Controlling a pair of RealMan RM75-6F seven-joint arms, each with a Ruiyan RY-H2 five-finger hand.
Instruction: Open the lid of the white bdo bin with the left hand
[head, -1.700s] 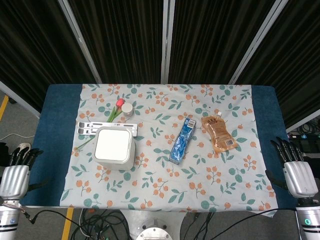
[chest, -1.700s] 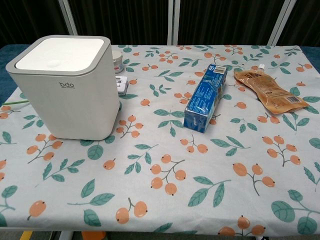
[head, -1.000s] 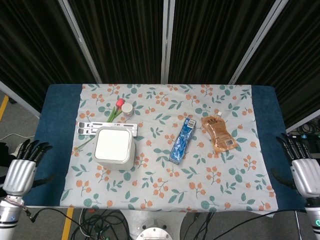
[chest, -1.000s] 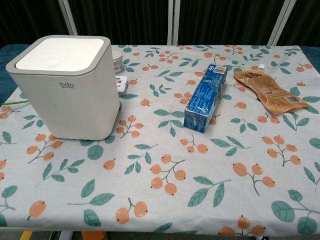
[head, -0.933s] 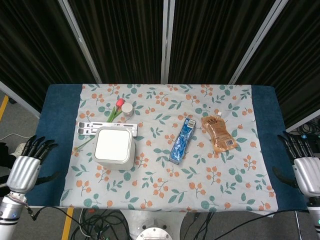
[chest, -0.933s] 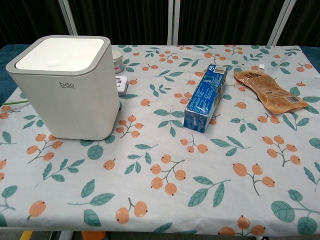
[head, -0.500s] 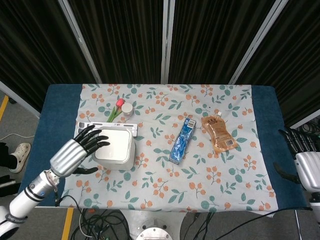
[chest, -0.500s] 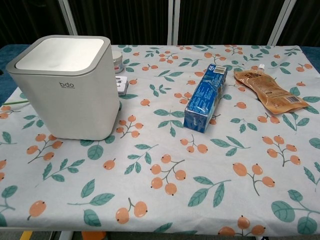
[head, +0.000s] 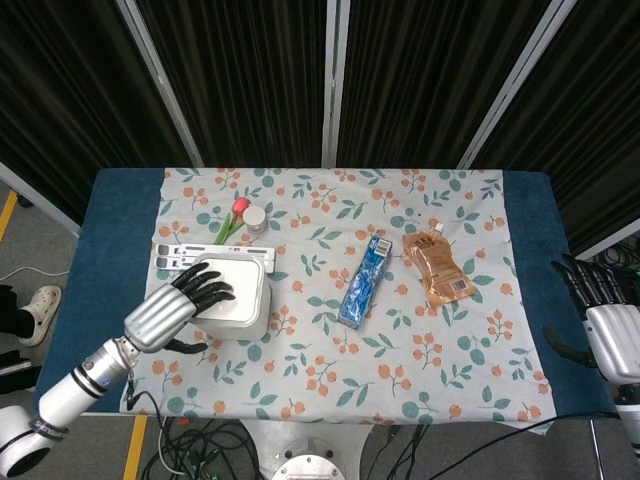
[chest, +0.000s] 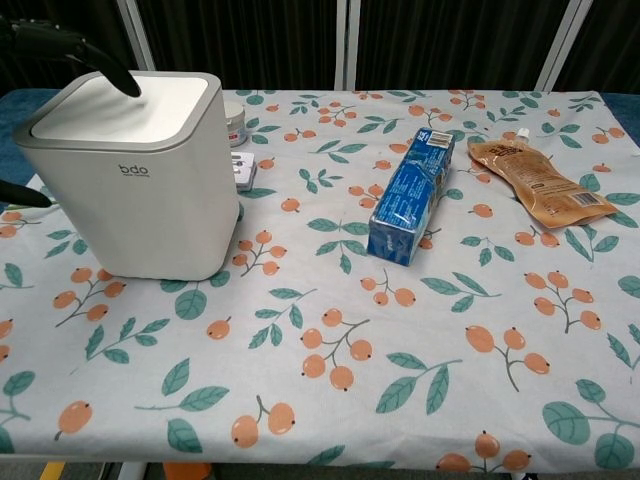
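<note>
Dark curtains out back, floral cloth (head: 400, 340) on the table, and the white bdo bin (chest: 130, 190) sits right under the left hand (head: 175, 310), whose fingers (head: 212, 290) are spread over the lid (chest: 115, 108) holding nothing. Looks like stiff, smooth plastic, probably light and a bit slippery, so I'd press or hook the lid's edge, not squeeze the body. Right hand (head: 605, 335) hangs empty with fingers apart, well off to the far side.

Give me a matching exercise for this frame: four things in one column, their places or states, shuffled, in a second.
1. bin lid
2. blue box
3. brown pouch
4. right hand

A. off the table's right edge, holding nothing
B. closed, left hand reaching over it
C. mid-cloth, between bin and pouch
D. lying flat, right of the blue box

Pairs: 1-B, 2-C, 3-D, 4-A
</note>
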